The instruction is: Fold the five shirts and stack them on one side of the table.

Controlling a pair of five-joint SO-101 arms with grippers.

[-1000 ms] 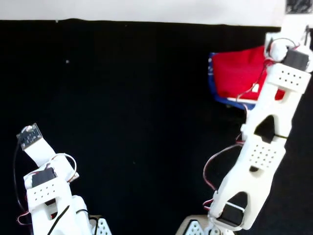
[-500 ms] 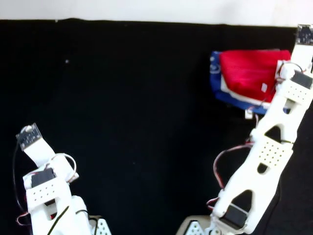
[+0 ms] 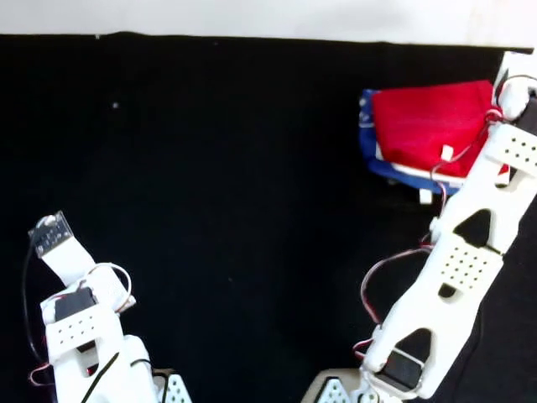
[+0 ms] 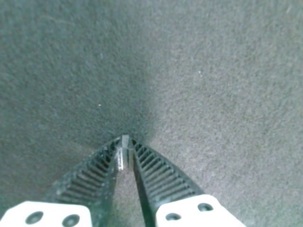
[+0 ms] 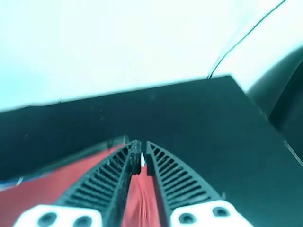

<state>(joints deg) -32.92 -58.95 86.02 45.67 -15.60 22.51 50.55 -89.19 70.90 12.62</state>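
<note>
A folded red shirt (image 3: 419, 122) lies on top of a stack at the table's far right, over a white layer (image 3: 411, 170) and a blue shirt (image 3: 367, 138). The right arm (image 3: 470, 243) stretches from the near edge up over the stack's right side. In the right wrist view my right gripper (image 5: 141, 151) is shut, with wrinkled red shirt (image 5: 47, 198) cloth pinched between its fingers near the table's far corner. My left gripper (image 4: 124, 144) is shut with nothing in it, tips just above the black cloth. The left arm (image 3: 80, 319) sits folded at the near left.
A black cloth (image 3: 210, 168) covers the table. A white strip (image 3: 252, 17) runs beyond the far edge. The stack sits close to the far right corner, near the table's right edge (image 5: 265, 118).
The right arm swung right and toward the far edge, uncovering more of the red shirt; the shirt's far right corner shifted with it. The left arm stayed still.
</note>
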